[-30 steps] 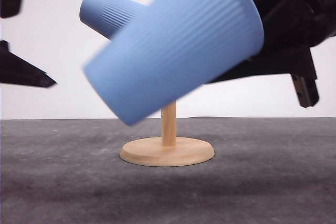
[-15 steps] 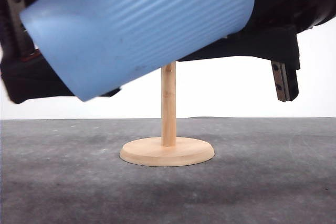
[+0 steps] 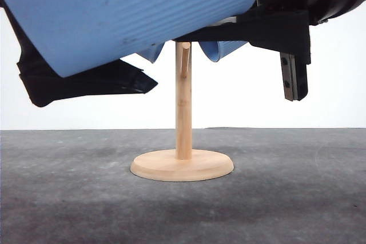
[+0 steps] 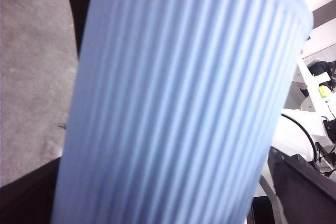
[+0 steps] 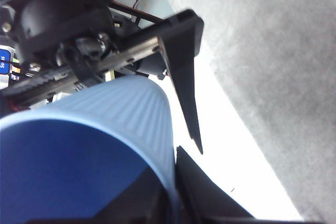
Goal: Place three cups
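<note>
In the front view, a light-blue ribbed cup [image 3: 131, 15] lies tilted across the top of the picture, close to the camera and well above the grey tabletop [image 3: 286, 198]. Its lower end dips toward the left. The dark left end effector [image 3: 86, 84] reaches in beneath that low end, and the dark right end effector [image 3: 280, 27] sits against the higher end, one finger [image 3: 293, 78] hanging down from it. Behind the cup, a wooden stand [image 3: 183, 141] rises upright from a round base [image 3: 182, 166] on the tabletop, with a short peg [image 3: 186, 61] angled off the post. Parts of two more cups, one [image 3: 151, 52] just left of the post and another [image 3: 220, 50] just right of it, show under the near cup at the stand's upper end. How they hang there is hidden. In the left wrist view, the cup's ribbed wall [image 4: 178, 108] stands very close. Dark finger parts [image 4: 26, 198] show at its edge, and I cannot tell whether they press on it. In the right wrist view, the cup's open mouth [image 5: 68, 171] faces the camera. The right end effector's dark fingers [image 5: 210, 203] sit close together on either side of the wall at the rim, gripping it. The left one's long finger [image 5: 184, 77] runs alongside the cup.
</note>
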You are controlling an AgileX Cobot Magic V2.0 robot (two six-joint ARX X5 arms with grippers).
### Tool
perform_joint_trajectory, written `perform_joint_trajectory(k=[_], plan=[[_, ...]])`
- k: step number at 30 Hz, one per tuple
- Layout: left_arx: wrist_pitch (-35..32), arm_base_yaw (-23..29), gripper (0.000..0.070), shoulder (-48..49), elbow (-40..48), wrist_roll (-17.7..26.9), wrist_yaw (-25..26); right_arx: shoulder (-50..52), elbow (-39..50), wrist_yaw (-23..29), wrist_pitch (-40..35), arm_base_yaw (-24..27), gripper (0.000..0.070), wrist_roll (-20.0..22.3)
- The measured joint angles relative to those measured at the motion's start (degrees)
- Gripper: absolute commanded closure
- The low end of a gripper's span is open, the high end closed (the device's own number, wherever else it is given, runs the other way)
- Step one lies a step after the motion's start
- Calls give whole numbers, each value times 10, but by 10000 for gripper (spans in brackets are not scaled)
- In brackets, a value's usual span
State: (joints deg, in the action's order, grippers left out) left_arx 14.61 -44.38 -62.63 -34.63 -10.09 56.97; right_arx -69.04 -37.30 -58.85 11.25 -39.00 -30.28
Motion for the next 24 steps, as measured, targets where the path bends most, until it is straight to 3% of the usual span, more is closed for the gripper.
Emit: perform_joint_trajectory(k=[5, 9, 14, 20, 24], plan=[[-3, 0, 199, 0, 0, 0, -3, 0, 0, -6, 0, -5, 700, -2], [-3, 0, 233, 0, 0, -3, -2, 0, 0, -9, 0, -7, 686, -2], [-3, 0, 240, 0, 0, -20, -2, 0, 0, -9, -3, -7, 515, -2], [-3, 0, 309, 0, 0, -57, -3, 0, 0, -10, -4, -7, 511, -3], [-4, 0, 310, 0, 0, -82, -2, 0, 0, -9, -4, -1, 511, -2]])
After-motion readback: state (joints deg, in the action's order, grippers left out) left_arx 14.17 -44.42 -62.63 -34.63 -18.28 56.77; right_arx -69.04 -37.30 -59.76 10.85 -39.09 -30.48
